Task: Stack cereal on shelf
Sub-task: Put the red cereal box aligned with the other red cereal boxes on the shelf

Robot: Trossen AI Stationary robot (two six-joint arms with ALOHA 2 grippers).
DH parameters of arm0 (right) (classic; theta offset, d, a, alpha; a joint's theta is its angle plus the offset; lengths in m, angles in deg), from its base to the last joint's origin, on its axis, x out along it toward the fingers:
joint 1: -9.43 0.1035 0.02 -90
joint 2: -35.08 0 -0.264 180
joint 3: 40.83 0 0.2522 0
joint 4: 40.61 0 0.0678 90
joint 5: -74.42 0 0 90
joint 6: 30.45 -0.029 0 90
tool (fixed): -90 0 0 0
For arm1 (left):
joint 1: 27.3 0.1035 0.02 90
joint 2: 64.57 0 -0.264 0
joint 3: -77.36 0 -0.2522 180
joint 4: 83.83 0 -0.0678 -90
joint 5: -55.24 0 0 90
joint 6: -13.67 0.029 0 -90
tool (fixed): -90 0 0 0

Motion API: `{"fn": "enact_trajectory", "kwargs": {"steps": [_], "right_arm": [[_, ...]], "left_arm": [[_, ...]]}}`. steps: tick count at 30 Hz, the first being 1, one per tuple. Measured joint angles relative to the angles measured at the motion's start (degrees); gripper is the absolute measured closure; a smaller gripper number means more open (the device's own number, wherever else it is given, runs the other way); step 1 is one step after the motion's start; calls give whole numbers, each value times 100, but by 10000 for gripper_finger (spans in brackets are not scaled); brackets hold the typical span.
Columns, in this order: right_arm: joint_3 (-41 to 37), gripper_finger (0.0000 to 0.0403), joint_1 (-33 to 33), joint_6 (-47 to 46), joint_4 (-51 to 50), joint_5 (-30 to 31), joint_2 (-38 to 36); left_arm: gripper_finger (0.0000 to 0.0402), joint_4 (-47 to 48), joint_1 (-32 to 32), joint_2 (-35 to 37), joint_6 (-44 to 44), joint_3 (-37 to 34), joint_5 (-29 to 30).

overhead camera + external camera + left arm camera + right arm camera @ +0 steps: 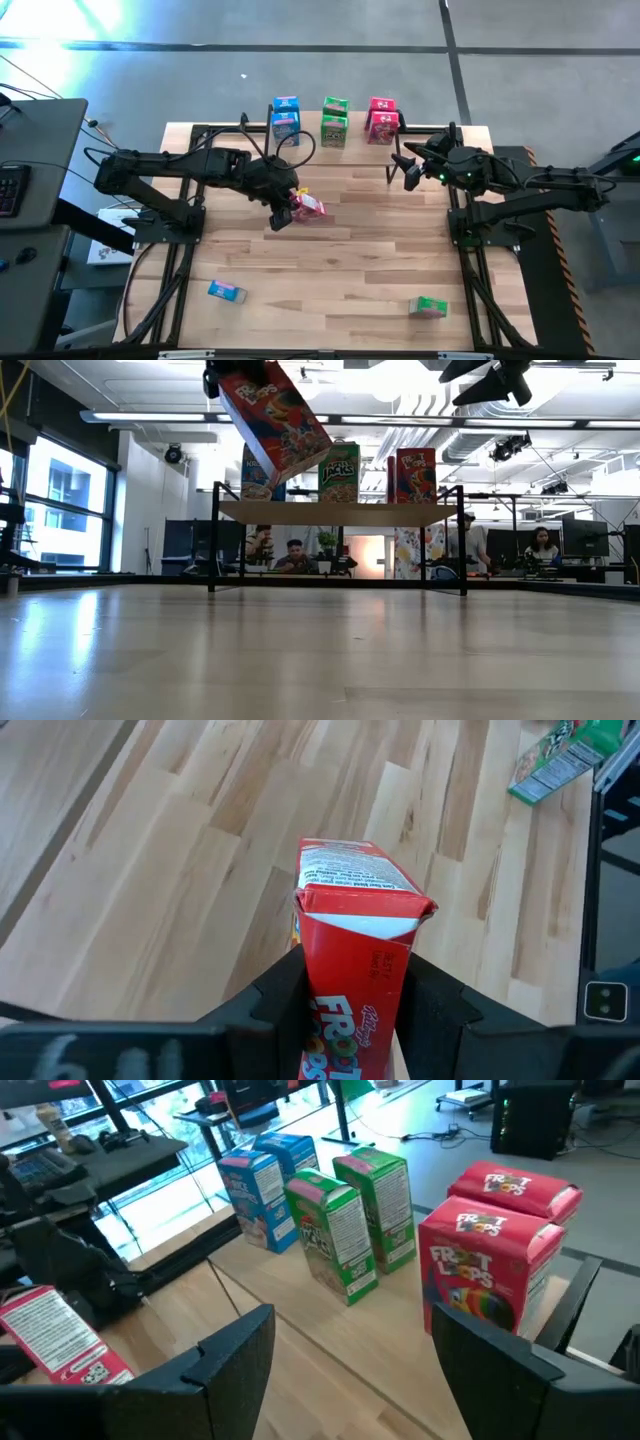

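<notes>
A red cereal box point(352, 955) is held above the middle of the table by my left gripper point(284, 212), which is shut on it. In the low view the box point(275, 410) hangs tilted in front of the shelf point(335, 512). Two blue boxes point(285, 116), two green boxes point(334, 120) and two red boxes point(381, 119) stand upright on the shelf point(352, 138) at the table's far edge. Near the shelf's right end my right gripper point(355, 1355) hovers open with nothing between its fingers, facing the boxes. My left gripper pinches the red box by its two broad faces between its two fingers, near one end of the box. The fingers slant down from the table's left side. The box hangs tilted, its free end point(362, 900) sticking out beyond the fingers, clear of the table.
A blue box point(226, 291) lies flat near the table's front left, and a green box point(428, 307) lies near the front right. Bare wooden table lies between them and the shelf. People sit at desks in the room behind the shelf.
</notes>
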Motion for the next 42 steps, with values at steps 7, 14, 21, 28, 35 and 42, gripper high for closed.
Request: {"fn": "enact_trajectory", "kwargs": {"steps": [7, 14, 21, 28, 35, 42], "right_arm": [[0, 141, -37, 765, 679, -524, 67], [0, 141, -37, 2051, 1937, -1199, 141], [96, 141, -37, 2422, 2690, -1910, 304], [585, 141, -24, 2438, 2657, -2230, 849], [1030, 141, -24, 2520, 2449, -2672, 1514], [1130, 141, -22, 2686, 2352, -2839, 2027]], "left_arm": [[286, -2, 0, 0, -197, 0, 0], [286, 3, 2, -2, -264, 0, -23], [286, 0, 2, -2, -117, -2, -24], [286, -1, 2, -2, 283, -2, -24], [286, -3, 2, -2, 606, -2, -24], [286, -4, 1, -2, 901, -2, -25]]}}
